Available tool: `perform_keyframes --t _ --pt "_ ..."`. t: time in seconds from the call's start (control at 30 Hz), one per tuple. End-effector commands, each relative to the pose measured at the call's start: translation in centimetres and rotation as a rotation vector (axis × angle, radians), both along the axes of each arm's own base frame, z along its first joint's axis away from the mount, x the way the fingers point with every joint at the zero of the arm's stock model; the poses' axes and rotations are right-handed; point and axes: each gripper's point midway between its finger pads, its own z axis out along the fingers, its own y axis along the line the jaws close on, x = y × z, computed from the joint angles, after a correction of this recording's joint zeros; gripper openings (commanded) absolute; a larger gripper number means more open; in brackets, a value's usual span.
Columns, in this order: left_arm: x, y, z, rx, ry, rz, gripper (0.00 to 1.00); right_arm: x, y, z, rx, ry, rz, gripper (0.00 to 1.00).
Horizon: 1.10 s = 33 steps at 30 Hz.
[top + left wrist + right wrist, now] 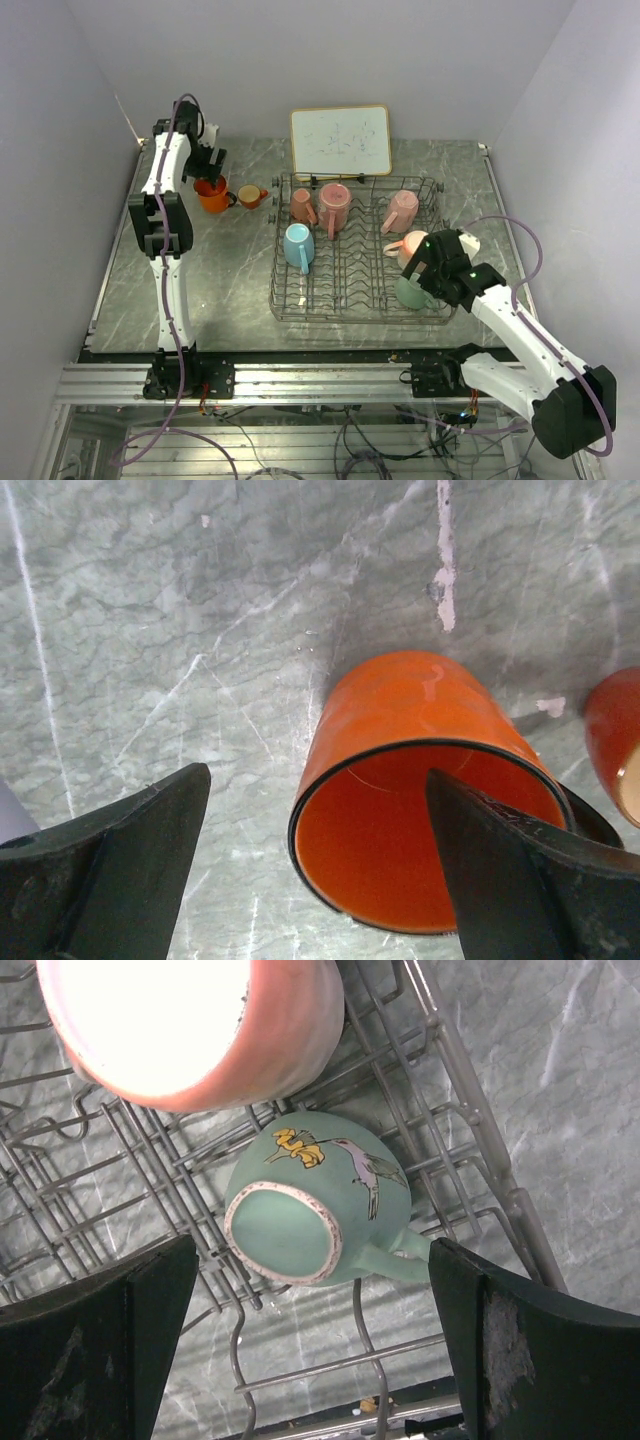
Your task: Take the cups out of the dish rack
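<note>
Spread wide, the right claw (pixel 316 1312) hangs over a mint mug (pixel 322 1198) upturned to drain in the dish rack's (pixel 352 303) near right corner, apparently lining up a grab. The released left claw (pixel 318 852) gapes over an orange mug (pixel 402 725) standing on the table (pixel 220 275), far left.

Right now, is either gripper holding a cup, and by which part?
Neither holds anything. The left gripper is open over the orange cup; the right gripper is open above the green cup in the rack.
</note>
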Motion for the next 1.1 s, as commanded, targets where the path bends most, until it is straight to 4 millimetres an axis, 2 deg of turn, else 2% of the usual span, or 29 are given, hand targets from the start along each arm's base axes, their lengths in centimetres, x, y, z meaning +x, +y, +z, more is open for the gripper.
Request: perform_keyframes --t 0.0,0.1,0.13,0.27,0.47,0.8,0.97,1.07 --pt "0.5 -0.9 8.2 -0.053 -0.15 -0.001 1.0 0.6 0.0 -0.6 0.025 -0.009 0.014 1.0" --pt "-0.9 -1.4 11.8 -0.072 -0.207 -0.032 0.99 0.5 0.1 -1.4 0.049 0.01 0.025 1.0" --pt "-1.8 -1.6 12.1 -0.077 -0.202 -0.046 1.0 0.5 0.3 -1.6 0.058 0.009 0.032 1.0" --pt "-4.7 -2.7 15.6 -0.118 -0.238 -0.1 1.0 0.7 0.6 -2.2 0.085 -0.006 0.055 1.0" --pt "-8.0 -4.7 19.5 -0.206 -0.261 -0.159 1.0 2.3 2.5 -1.5 0.163 -0.079 0.159 0.98" --pt "-10.6 -4.8 20.9 -0.199 -0.275 -0.184 1.0 -0.3 4.5 -1.6 0.298 -0.042 0.184 0.9" --pt "-11.6 -5.3 20.9 -0.223 -0.274 -0.188 1.0 -1.1 4.7 -1.6 0.27 -0.005 0.215 0.89" --pt "-11.9 -5.5 21.0 -0.233 -0.273 -0.189 1.0 -1.6 4.0 -2.5 0.213 0.052 0.203 0.86"
